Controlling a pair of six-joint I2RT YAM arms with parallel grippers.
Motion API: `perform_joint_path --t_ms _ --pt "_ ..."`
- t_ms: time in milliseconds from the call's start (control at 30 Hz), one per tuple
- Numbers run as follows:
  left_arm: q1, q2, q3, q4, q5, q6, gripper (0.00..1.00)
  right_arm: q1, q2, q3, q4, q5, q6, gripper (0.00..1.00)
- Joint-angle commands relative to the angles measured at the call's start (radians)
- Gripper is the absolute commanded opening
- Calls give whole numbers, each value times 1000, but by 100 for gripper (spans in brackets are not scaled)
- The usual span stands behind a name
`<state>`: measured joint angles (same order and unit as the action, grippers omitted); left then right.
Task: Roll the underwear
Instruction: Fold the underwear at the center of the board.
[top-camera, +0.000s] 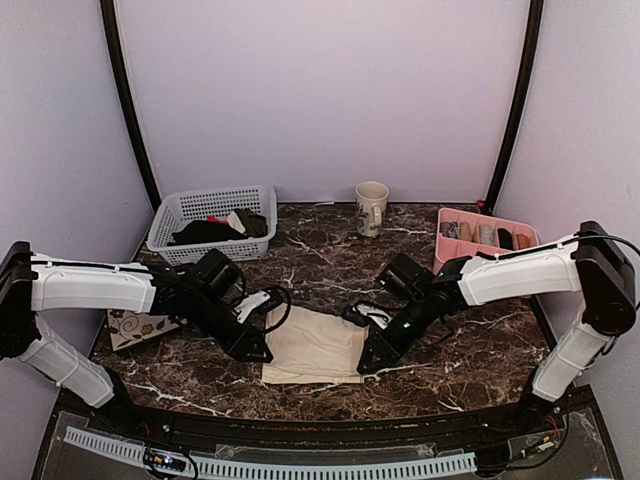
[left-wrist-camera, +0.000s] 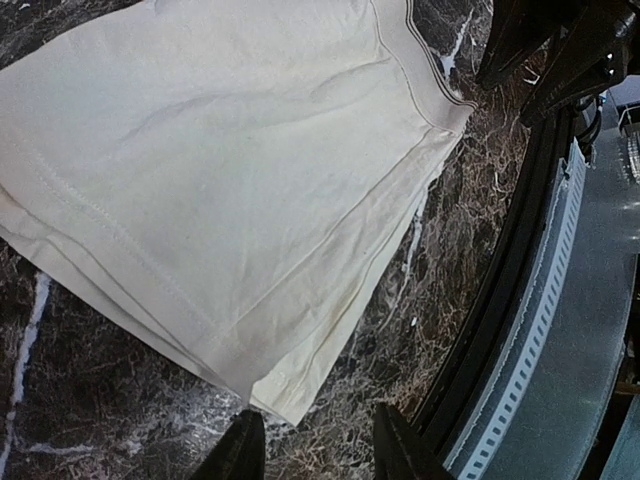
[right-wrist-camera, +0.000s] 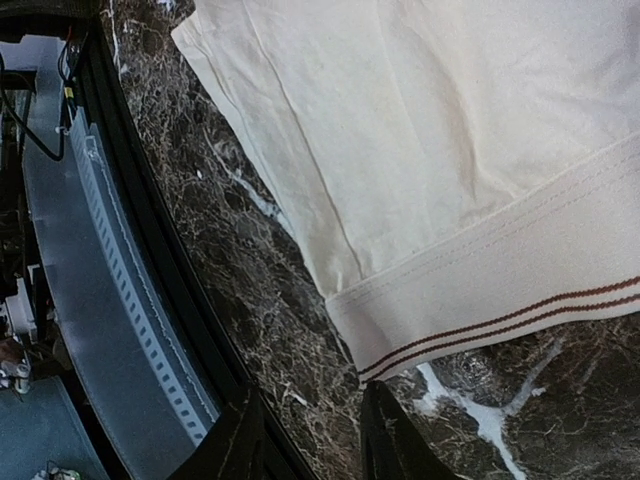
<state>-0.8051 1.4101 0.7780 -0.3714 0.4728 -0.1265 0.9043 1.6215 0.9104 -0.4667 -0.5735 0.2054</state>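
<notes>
The underwear (top-camera: 315, 345) lies flat at six o'clock on the worktop (top-camera: 330, 265) — left pincer (top-camera: 258, 350) at its eight, right pincer (top-camera: 370, 360) at its four, both partly open, gripping nothing.

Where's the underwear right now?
Top view: the underwear lies flat at the near centre of the marble table, between the left end effector and the right end effector.
</notes>
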Motion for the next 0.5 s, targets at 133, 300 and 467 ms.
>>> perform_joint_path --t_ms 133,300,467 --pt "-13 67 36 38 -28 0 40 -7 42 70 32 -18 43 31" --pt "-13 132 56 20 -54 4 40 -5 73 46 46 -18 51 29" --pt "-16 142 48 6 -53 12 34 11 93 -5 67 -28 59 26"
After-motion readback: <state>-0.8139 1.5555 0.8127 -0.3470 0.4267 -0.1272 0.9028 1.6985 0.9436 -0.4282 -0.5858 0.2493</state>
